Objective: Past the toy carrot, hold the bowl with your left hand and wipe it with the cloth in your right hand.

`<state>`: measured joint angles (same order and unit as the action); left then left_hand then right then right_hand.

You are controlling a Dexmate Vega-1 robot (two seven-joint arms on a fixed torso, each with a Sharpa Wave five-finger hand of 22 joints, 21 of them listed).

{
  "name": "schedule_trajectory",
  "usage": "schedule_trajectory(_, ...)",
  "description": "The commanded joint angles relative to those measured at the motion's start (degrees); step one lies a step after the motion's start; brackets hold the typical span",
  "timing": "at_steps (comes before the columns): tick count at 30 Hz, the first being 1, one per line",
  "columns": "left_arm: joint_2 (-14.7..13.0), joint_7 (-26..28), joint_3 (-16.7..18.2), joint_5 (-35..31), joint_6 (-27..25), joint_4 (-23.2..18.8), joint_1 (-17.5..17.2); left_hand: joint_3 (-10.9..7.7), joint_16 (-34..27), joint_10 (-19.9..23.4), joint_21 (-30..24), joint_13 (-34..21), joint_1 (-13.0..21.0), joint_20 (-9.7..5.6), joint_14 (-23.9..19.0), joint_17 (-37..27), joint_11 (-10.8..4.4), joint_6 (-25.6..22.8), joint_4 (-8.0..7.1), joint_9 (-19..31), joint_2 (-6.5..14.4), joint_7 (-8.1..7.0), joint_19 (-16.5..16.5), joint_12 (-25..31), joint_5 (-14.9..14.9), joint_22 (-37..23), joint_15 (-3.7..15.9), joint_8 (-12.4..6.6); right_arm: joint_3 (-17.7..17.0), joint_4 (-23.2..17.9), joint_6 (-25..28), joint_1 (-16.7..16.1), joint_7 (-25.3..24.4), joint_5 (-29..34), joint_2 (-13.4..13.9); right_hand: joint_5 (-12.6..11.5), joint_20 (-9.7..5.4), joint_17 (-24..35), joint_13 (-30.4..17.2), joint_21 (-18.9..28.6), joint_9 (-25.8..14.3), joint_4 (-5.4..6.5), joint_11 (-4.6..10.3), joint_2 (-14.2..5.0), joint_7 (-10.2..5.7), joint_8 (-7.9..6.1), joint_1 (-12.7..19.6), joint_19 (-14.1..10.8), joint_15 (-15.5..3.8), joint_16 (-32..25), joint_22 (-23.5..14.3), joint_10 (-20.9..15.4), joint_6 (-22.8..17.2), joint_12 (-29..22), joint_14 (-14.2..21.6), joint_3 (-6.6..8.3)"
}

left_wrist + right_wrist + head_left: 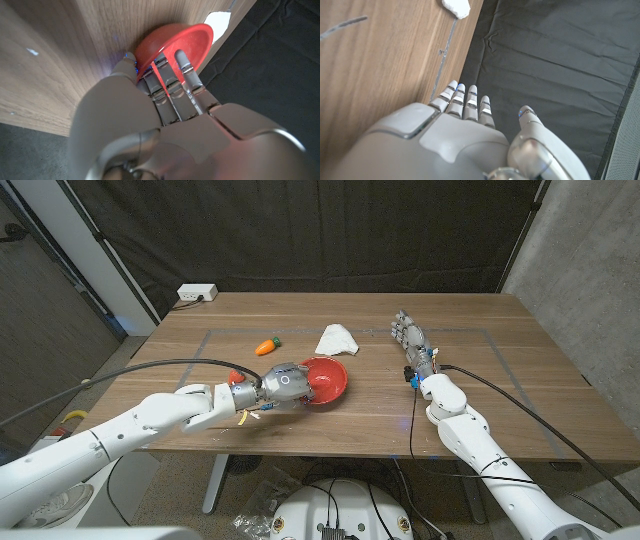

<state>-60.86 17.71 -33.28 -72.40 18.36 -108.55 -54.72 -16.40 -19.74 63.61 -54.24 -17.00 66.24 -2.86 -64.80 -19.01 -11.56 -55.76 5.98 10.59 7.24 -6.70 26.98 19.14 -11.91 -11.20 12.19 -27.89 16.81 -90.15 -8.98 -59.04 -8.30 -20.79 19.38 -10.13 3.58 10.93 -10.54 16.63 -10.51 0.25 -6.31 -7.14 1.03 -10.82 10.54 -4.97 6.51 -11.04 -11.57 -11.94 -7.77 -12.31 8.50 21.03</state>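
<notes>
The red bowl point(328, 380) sits at the table's middle, near the front. My left hand point(285, 383) grips its near-left rim. In the left wrist view its fingers point(182, 62) reach over the rim into the bowl point(192, 37). The orange toy carrot point(267, 346) lies behind and to the left of the bowl. A crumpled white cloth point(337, 339) lies just behind the bowl, loose on the wood. My right hand point(410, 337) stands to the right of the cloth, apart from it, fingers straight and holding nothing. The right wrist view shows this hand point(465, 130) and the cloth point(456, 6) far ahead.
A white power strip point(197, 294) lies at the back left corner. A black cable point(150, 365) runs along my left arm, another cable point(490, 378) beside my right forearm. Thin tape lines point(470, 332) mark a rectangle on the table. A grey wall stands to the right.
</notes>
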Motion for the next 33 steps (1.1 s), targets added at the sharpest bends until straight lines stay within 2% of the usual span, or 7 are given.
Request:
schedule_trajectory(1, 1.8, 6.6, 0.5, 1.3, -3.8, 1.8, -1.3, -0.09, -0.7, 0.6, -0.8, -1.7, 1.0, -2.56, -0.9, -1.2, -0.1, -1.4, -0.55, 0.3, 1.2, 2.44, -0.5, 1.2, -0.8, -0.2, 1.16, 0.15, 0.2, -0.4, 0.8, 0.1, -0.2, 0.3, 0.3, -0.1, 0.48, 0.0, -0.2, 0.1, -0.1, 0.23, 0.0, -0.09, -0.27, -0.28, -0.4, -0.2, -0.06, 0.0, -0.3, -0.8, -0.6, -0.4, 0.3, 0.14)
schedule_trajectory(4, 3.2, 9.6, 1.4, 2.2, -6.7, 2.3, -2.4, -0.07, -0.7, 0.6, -1.0, -2.9, 0.9, -2.1, -0.9, -2.0, -0.17, -1.8, -0.78, 1.0, 1.3, 2.97, -0.8, 2.0, -1.3, -0.2, 1.08, -0.18, 0.6, -1.0, 2.4, 0.5, -0.6, 1.2, 0.8, -0.1, 0.34, -0.1, -0.2, 0.0, -0.1, 0.02, 0.07, -0.27, -0.19, -0.35, 0.0, -0.2, -0.12, 0.0, -0.3, -1.0, -0.8, -0.4, 0.3, 0.37)
schedule_trajectory(8, 3.9, 10.8, 1.7, 2.9, -8.3, 2.4, -2.8, 0.14, -1.0, 0.5, -1.3, -4.7, 0.8, -1.96, -1.2, -3.4, -0.05, -2.1, -1.06, 2.0, 1.0, 3.2, -0.9, 3.1, -2.3, -0.1, 1.11, -0.68, 0.9, -1.2, 3.3, 1.0, -0.6, 1.7, 1.1, -0.3, 0.08, -0.2, -0.2, 0.0, -0.1, -0.59, -0.04, -0.67, -0.08, -0.49, 1.0, -0.4, -0.56, 0.1, -0.3, -1.4, -1.1, -0.5, 0.4, 0.96)
schedule_trajectory(11, 4.6, 12.5, 2.2, 3.2, -10.0, 2.4, -3.4, 0.53, -1.2, 0.3, -1.5, -6.3, 0.4, -2.09, -1.4, -4.6, -0.12, -2.9, -1.31, 2.7, 0.5, 2.82, -0.7, 4.0, -3.4, 0.0, 1.14, -1.42, 1.3, -1.3, 4.2, 1.7, -0.9, 2.5, 1.2, -0.4, -0.41, -0.4, -0.2, 0.2, -0.1, -1.64, 0.11, -1.0, 0.0, -0.68, 2.5, -0.9, -1.18, 0.0, -0.2, -2.1, -1.6, -0.7, 0.8, 1.8)
schedule_trajectory(16, 5.3, 14.0, 3.0, 4.6, -11.8, 2.1, -4.0, 1.37, -2.1, 0.9, -2.2, -10.6, 0.0, -2.3, -2.3, -8.4, -0.22, -3.8, -1.67, 4.4, -0.9, 2.9, 0.4, 6.4, -7.2, 0.1, 1.21, -2.78, 1.9, -1.7, 5.7, 2.4, -1.2, 3.9, 1.9, -0.4, -0.99, -0.5, -0.2, 0.4, -0.1, -2.95, 0.43, -1.17, 0.38, -0.95, 4.3, -1.5, -1.55, -0.1, -0.2, -3.1, -2.6, -1.0, 1.6, 2.68)
schedule_trajectory(33, 7.2, 13.8, 6.7, 16.2, -10.3, 0.0, -5.5, 1.99, -2.5, 0.7, -2.8, -13.9, -0.5, -3.02, -2.8, -11.4, -0.25, -4.2, -2.31, 5.6, -1.9, 2.57, 1.5, 7.6, -10.6, 0.1, 1.18, -3.58, 6.2, -5.3, 16.0, 6.4, -1.7, 12.1, 5.8, -0.5, -2.17, -0.7, -0.2, 0.7, -0.1, -5.78, 1.55, -1.21, -0.01, -0.94, 8.1, -2.7, -3.14, 0.1, -0.1, -3.8, -3.3, -1.0, 2.3, 4.2)
